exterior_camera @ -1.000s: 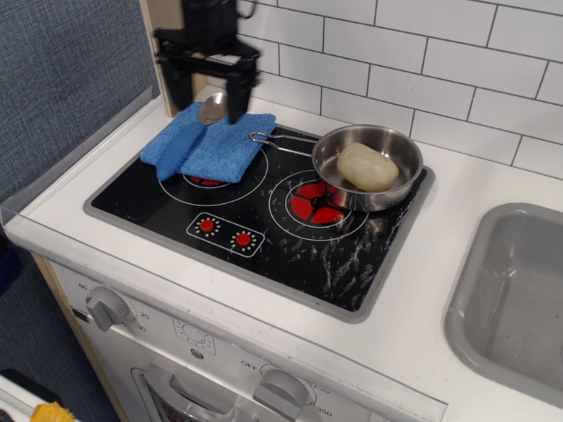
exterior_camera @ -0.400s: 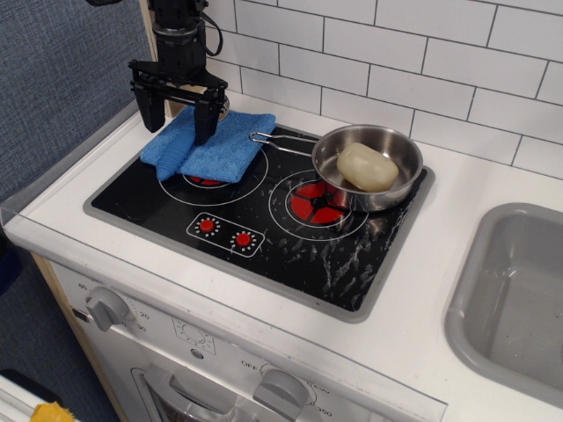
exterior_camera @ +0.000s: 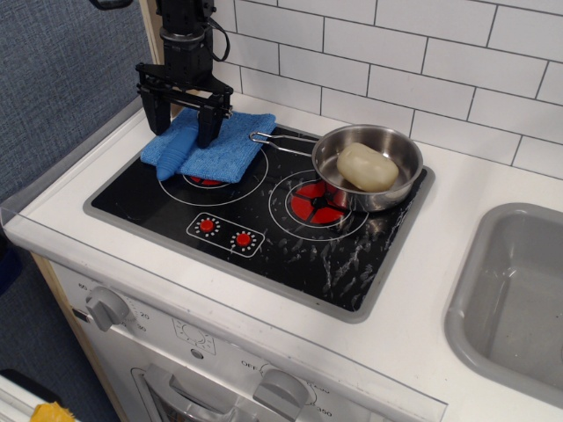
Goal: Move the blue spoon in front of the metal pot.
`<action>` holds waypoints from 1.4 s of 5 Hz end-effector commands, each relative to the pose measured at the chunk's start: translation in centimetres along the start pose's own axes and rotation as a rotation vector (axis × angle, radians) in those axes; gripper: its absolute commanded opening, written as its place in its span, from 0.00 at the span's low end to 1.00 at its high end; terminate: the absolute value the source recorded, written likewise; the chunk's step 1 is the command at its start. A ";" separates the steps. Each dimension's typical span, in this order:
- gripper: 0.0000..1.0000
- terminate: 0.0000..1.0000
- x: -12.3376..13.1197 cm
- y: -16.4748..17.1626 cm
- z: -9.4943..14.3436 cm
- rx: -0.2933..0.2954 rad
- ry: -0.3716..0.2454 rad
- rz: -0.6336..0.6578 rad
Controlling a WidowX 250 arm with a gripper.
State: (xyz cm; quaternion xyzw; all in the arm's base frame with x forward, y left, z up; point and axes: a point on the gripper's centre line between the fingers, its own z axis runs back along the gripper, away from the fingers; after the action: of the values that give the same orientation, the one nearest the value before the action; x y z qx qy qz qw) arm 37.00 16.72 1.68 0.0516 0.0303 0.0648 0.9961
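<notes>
At the back left corner of the hob, over the blue folded cloth: black gripper, pointing straight down, fingers spread wide apart with nothing clamped between them, left fingertip near the cloth's left edge, right fingertip over its middle. Directly below and between the fingers: blue spoon, ribbed bright-blue handle lying on the cloth and running toward the front left; bowl end hidden behind the gripper, so probably up near the back edge of the cloth, though not certain from this view. Cloth draped over the rear left burner ring, red centre of that ring peeking out under its front edge. To the right: metal pot, shallow and shiny, seated on the right burner with red segments showing in front of it; thin wire handle reaching left to just beside the cloth's right edge. Inside the pot: pale cream oval object, resting slightly tilted. Well apart from the spoon, pot separated from it by the cloth's width. Front of hob: two small red control dots on black glass. Far right: grey sink basin. Behind: white tiled wall. Below: white oven front with grey knobs.
</notes>
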 end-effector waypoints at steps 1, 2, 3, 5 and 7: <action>0.00 0.00 0.2 0.1 3.2 0.025 -0.077 -0.005; 0.00 0.00 0.1 -0.1 3.6 0.030 -0.081 -0.006; 0.00 0.00 -0.4 0.4 5.3 0.042 -0.103 0.029; 0.00 0.00 -4.2 -1.2 10.6 -0.008 -0.211 0.041; 0.00 0.00 -8.7 -7.7 7.0 -0.059 -0.098 -0.114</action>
State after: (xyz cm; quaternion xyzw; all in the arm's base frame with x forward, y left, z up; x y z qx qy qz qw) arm 29.38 6.36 5.74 0.0135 0.0212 0.0028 0.9997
